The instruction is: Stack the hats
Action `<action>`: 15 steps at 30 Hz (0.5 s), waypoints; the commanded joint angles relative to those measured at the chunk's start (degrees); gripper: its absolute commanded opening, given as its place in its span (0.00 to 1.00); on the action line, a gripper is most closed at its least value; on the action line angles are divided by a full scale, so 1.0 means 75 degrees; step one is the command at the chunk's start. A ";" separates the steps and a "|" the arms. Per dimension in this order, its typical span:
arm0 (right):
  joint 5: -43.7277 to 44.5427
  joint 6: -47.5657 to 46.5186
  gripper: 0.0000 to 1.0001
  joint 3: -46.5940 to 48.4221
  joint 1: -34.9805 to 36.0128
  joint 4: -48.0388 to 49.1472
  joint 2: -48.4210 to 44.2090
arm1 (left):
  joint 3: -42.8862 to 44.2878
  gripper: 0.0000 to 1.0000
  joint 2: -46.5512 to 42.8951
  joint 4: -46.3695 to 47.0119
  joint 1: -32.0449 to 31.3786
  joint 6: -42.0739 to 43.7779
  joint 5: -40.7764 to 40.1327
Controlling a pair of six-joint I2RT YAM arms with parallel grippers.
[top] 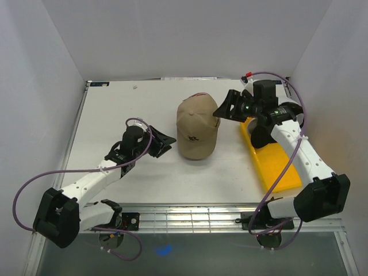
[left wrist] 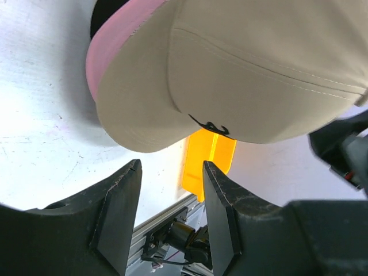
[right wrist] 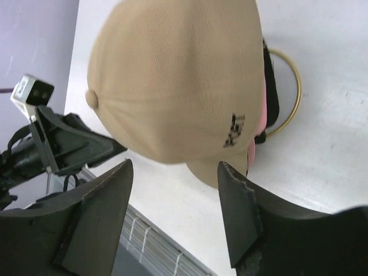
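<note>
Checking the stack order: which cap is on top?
The tan cap, fully visible; only edges of the pink cap and black cap peek from beneath.

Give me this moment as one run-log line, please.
stack: tan cap atop pink cap | left pincer: open, empty | right pincer: open, empty

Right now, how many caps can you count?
3, in one central stack: tan cap on top, pink cap under it, black cap lowest. More may be hidden beneath.

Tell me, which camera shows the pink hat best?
The left wrist view: the pink hat shows a wide curved band peeking out under the tan hat. The right wrist view shows just a pink sliver beside the tan hat. From the top camera, the tan hat hides nearly all of it.
</note>
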 commanded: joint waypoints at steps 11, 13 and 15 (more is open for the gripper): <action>0.1221 -0.0814 0.78 0.3711 0.0110 -0.0387 0.3170 | 0.2953 0.57 0.0272 -0.2287 -0.0300 0.1930 -0.0675; 0.1210 -0.0814 0.79 0.4110 0.0122 -0.0433 0.3545 | 0.3364 0.57 0.0448 -0.2381 -0.0358 0.2094 -0.0803; 0.1233 -0.0802 0.77 0.4275 0.0134 -0.0515 0.3733 | 0.3807 0.57 0.0752 -0.2428 -0.0428 0.2188 -0.0920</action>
